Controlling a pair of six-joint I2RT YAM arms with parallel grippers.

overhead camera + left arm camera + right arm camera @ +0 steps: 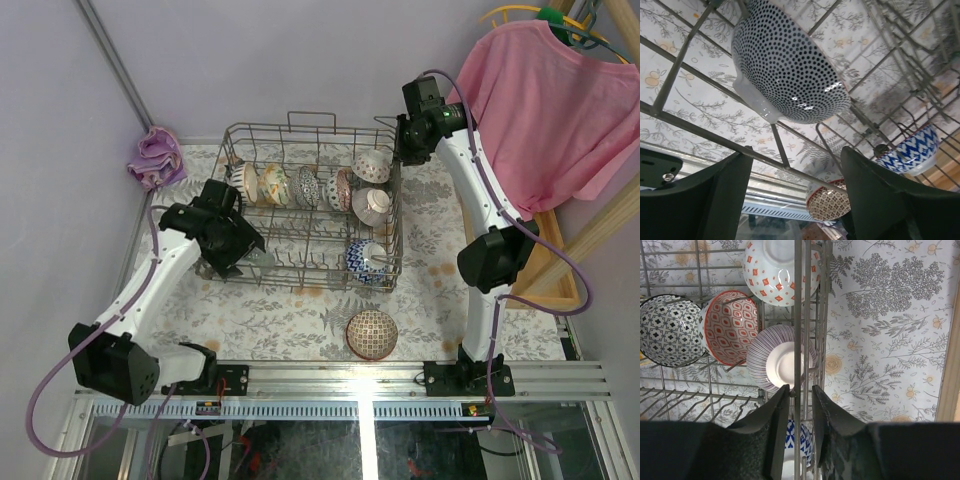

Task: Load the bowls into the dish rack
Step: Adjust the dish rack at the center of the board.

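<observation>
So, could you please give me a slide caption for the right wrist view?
Right pincer straddles the top rail of the dish rack's right side, striped bowl just beyond.

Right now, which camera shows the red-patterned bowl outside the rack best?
Top external: the red-patterned bowl shows whole there, lying on the table just outside the dish rack, on its near side. The left wrist view catches only part of it, beyond the rack wires. The right wrist view misses it.
</observation>
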